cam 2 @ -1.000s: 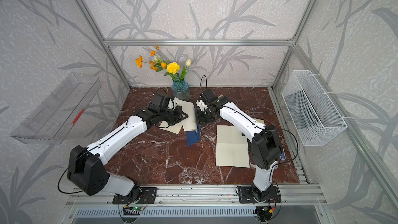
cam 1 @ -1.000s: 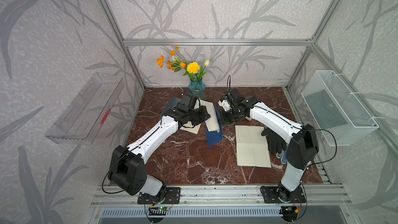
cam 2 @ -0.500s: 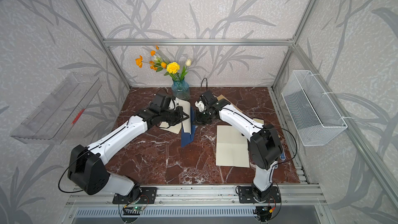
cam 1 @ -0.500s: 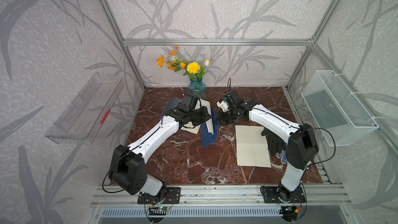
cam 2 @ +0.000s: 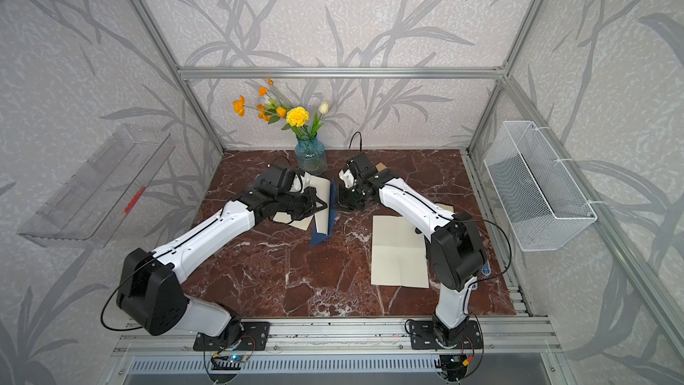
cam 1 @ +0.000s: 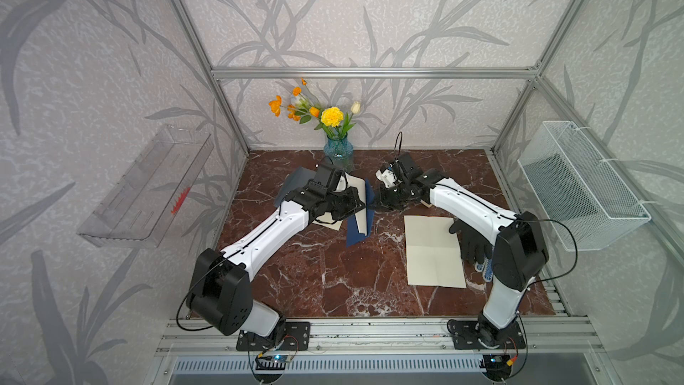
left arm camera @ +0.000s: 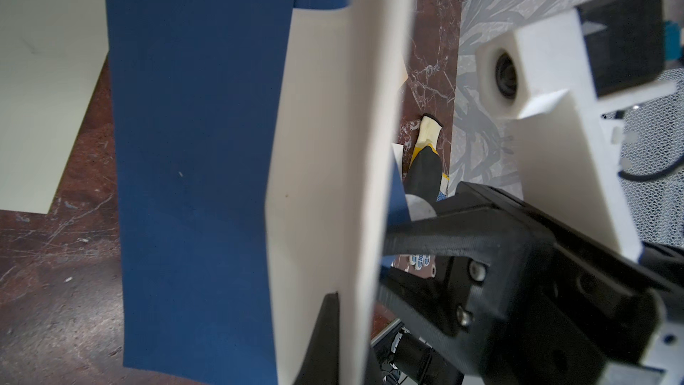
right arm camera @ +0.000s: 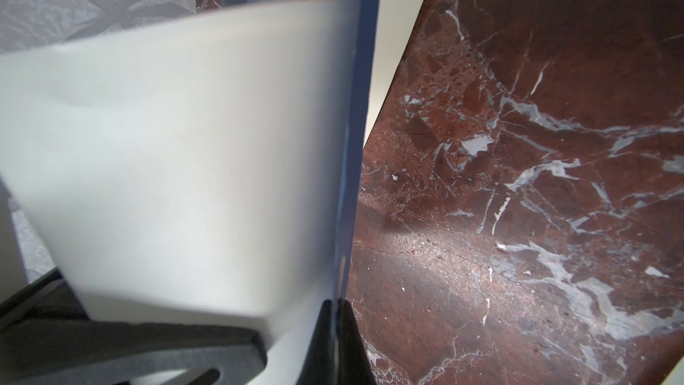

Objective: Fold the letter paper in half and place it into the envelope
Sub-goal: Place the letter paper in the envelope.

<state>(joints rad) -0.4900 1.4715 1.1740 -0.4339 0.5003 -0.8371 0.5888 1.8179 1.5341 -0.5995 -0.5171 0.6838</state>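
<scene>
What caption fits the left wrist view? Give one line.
Left end effector grips the cream letter paper against the navy envelope, whose edge the right end effector pinches.

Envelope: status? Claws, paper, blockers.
Right claw shut on envelope edge. Left claw shut on paper; paper overlaps envelope, insertion unclear. Spare sheet, glove lie apart, off to the side.
</scene>
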